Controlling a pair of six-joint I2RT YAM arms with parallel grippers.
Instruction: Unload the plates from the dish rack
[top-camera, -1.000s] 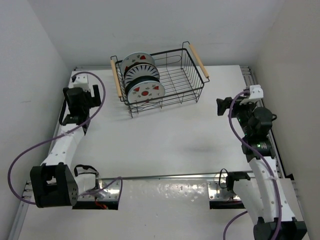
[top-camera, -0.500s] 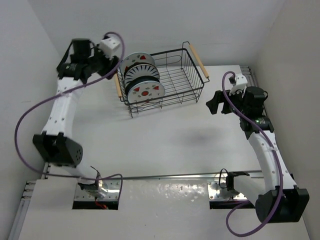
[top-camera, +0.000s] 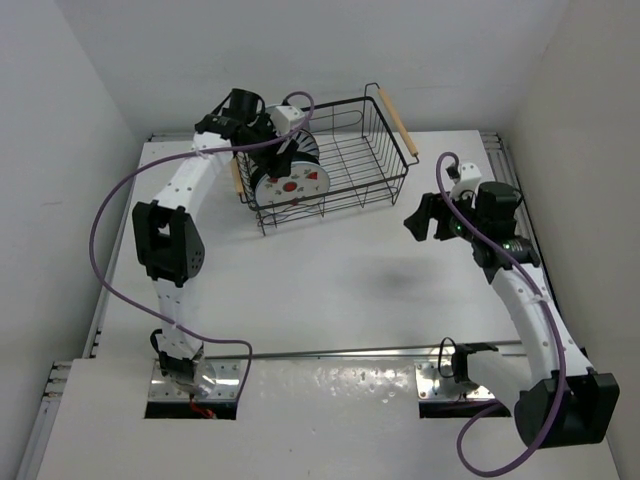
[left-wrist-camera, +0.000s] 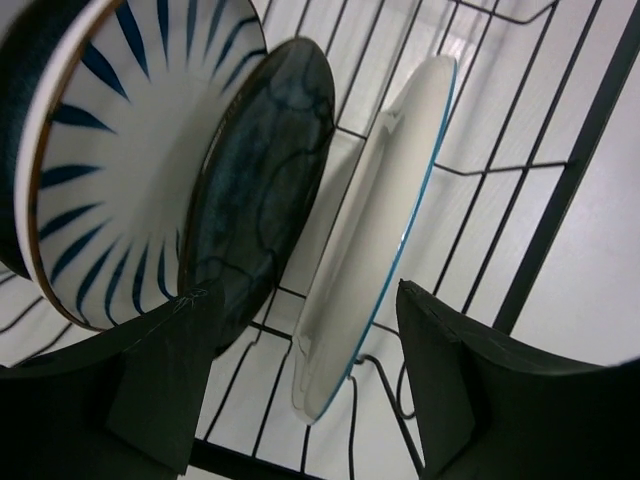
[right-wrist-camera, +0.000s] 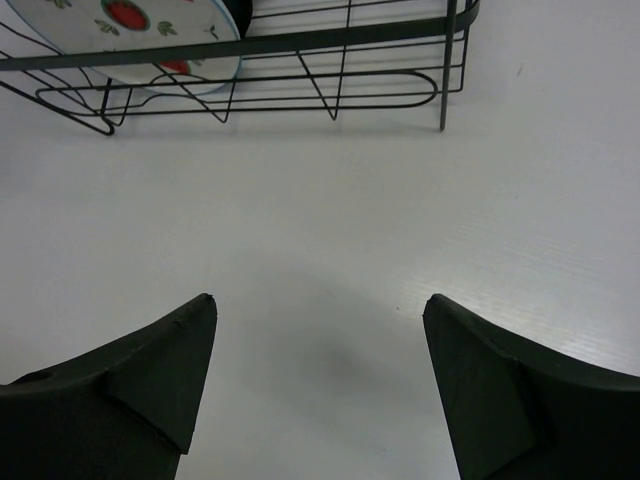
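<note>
Black wire dish rack (top-camera: 397, 120) holds the plates (top-camera: 290, 178) upright at its left end. The left gripper (left-wrist-camera: 305, 300), jaws apart, straddles the outermost white plate (left-wrist-camera: 385, 190); closing crooked could tip its neighbours. The right gripper (right-wrist-camera: 318, 302) hangs open above the desk (right-wrist-camera: 330, 230).

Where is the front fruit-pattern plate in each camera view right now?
Top external: fruit plate, frontmost, at the dish rack's left end.
Left wrist: likely the edge-on white plate, centre, back showing.
Right wrist: top left, behind the rack's rail.
Shared landmark: the black dish rack.
</note>
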